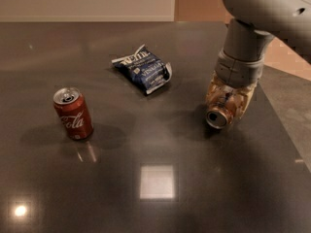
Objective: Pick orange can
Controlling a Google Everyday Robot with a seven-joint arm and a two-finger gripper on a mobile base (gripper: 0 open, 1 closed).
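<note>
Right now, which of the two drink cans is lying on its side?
The metallic orange-gold drink can on the right, gripped in the pincer, its round end facing the camera. The red Coca-Cola can on the left stands upright.
</note>
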